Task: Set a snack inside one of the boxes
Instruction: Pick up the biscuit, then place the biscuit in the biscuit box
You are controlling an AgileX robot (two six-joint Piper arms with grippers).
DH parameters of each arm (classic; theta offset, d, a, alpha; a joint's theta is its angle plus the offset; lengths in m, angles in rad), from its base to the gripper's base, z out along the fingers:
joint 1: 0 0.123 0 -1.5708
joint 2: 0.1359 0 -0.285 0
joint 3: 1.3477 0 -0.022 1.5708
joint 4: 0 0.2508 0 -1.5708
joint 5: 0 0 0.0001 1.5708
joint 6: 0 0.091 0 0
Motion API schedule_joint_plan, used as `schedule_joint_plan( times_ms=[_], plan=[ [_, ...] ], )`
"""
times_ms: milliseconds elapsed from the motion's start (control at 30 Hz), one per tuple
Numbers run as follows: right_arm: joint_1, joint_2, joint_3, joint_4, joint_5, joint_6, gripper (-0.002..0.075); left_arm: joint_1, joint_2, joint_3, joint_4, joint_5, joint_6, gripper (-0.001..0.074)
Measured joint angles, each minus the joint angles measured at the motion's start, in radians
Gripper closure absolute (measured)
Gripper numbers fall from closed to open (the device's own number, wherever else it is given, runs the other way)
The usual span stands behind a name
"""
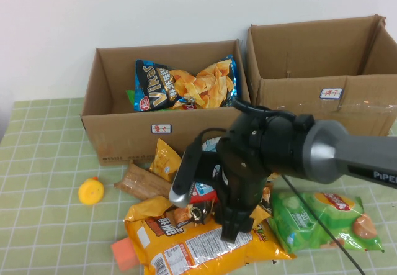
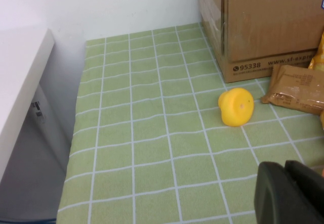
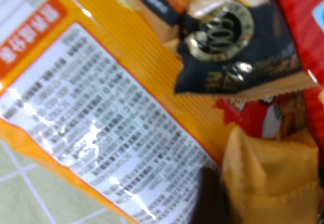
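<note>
while the right arm reaches across the near middle of the table, the right gripper (image 1: 234,228) is down on the heap of snack packets, its dark fingers pressed against the big orange bag (image 1: 192,245) that lies nearest the robot. those fingers are apart, but whether they are clamped on anything, i cannot tell; the arm's body partly hides them from above, and the right wrist view shows a dark finger (image 3: 210,196) next to a yellow packet (image 3: 271,181) and the orange bag's printed white label.

around that bag the heap holds a red packet (image 1: 203,193) touching it on the far side, a small yellow bag (image 1: 165,160) leaning just in front of the left box (image 1: 118,139), a brown wrapped bar (image 1: 141,181) to the left, and a green bag (image 1: 316,220) to the right, near the heap. a yellow round toy (image 1: 91,191) sits alone on the green checked cloth (image 1: 43,163), left of the bar.

the left box, at the far side, already holds a black and orange chip bag (image 1: 186,84). the right box (image 1: 347,95) stands just beside it, its inside showing only cardboard.

the left gripper (image 2: 293,193) hangs over the cloth at the near left, near the toy; only a dark corner of it shows, with its fingers closed.
</note>
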Motion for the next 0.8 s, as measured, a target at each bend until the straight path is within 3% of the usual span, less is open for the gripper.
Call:
schedule_joint_plan(
  times_ms=[167, 333, 633, 800],
  plan=[
    [-0.012, 0.001, 0.000, 0.006, 0.010, 0.010, 0.0344, 0.000, 0.000, 0.000, 0.000, 0.000, 0.000, 0.0738],
    [-0.018, -0.002, -0.004, -0.008, 0.036, 0.031, 0.0595, 0.000, 0.000, 0.000, 0.000, 0.000, 0.000, 0.0737],
    [-0.020, -0.226, -0.016, -0.057, 0.107, 0.078, 0.0596, 0.000, 0.000, 0.000, 0.000, 0.000, 0.000, 0.0737],
    [-0.038, -0.368, -0.016, -0.319, 0.047, 0.241, 0.0596, 0.000, 0.000, 0.000, 0.000, 0.000, 0.000, 0.0737]
  ],
)
